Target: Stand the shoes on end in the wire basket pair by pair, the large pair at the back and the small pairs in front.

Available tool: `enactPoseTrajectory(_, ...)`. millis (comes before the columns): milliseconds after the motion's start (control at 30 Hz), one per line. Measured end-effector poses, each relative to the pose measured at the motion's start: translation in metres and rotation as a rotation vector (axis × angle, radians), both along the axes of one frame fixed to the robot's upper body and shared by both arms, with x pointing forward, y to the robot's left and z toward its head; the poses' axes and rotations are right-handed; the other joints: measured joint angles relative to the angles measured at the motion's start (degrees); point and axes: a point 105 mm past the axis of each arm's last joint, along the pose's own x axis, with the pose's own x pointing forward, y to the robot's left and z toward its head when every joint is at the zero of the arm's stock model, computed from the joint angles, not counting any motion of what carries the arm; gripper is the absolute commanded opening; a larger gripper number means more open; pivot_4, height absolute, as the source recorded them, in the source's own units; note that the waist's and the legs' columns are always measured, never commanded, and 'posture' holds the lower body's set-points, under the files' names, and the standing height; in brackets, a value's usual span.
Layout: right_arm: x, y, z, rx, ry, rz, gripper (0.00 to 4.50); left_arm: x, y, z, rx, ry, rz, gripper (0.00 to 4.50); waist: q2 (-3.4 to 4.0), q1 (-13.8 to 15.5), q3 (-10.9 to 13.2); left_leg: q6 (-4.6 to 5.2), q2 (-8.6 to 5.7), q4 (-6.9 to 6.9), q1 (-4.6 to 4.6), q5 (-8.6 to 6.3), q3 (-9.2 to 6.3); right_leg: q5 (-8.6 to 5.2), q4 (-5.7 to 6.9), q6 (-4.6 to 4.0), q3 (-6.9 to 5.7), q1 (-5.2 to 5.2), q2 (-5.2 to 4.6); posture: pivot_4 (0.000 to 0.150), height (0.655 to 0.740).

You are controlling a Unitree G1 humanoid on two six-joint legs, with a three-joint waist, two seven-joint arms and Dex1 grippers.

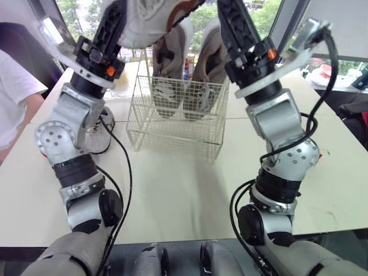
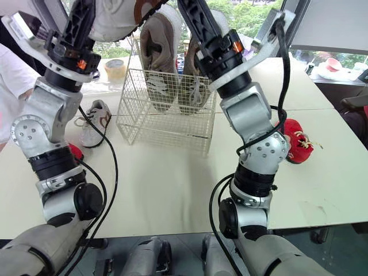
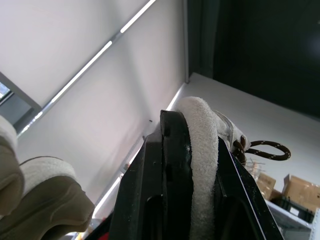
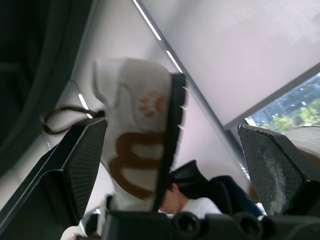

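A small white shoe point(image 1: 146, 23) is held high at the left, its rim pinched in the left gripper point(image 3: 197, 140). 2 large shoes point(image 1: 169, 80) are stood at the far side of the wire basket point(image 1: 172, 129). The right gripper point(image 4: 172, 130) is spread empty. That thin pinch could be lost in lowering.

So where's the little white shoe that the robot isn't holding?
In the right eye view the small white shoe lies on the table on the robot's left, close beside the wire basket and its left wall.
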Motion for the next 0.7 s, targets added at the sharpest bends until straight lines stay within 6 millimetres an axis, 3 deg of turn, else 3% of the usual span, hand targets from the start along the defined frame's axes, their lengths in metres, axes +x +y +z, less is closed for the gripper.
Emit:
enactPoseTrajectory(433,-0.006,0.010,0.009,0.019,-0.012,0.058,4.47,0.000,-0.011,-0.017,0.028,0.034,-0.016,0.28,0.00,-0.22,0.00,0.08,0.05,0.00,-0.01,-0.04,-0.04,-0.01,-0.04,-0.01,0.00,0.00,0.11,0.150,0.7400)
enactPoseTrajectory(533,-0.004,0.012,0.008,0.012,-0.008,0.047,3.61,-0.001,-0.010,-0.019,0.033,0.029,-0.004,0.28,0.00,-0.21,0.00,0.08,0.05,0.00,-0.01,-0.04,-0.04,-0.01,-0.06,-0.01,0.00,0.00,0.11,0.150,0.7400)
enactPoseTrajectory(700,-0.002,0.016,0.006,-0.008,-0.006,0.022,1.12,-0.001,-0.007,-0.021,0.039,0.025,0.006,0.28,0.00,-0.09,0.00,0.09,0.05,0.00,-0.02,-0.05,-0.04,-0.01,-0.08,-0.01,0.00,0.01,0.11,0.150,0.7400)
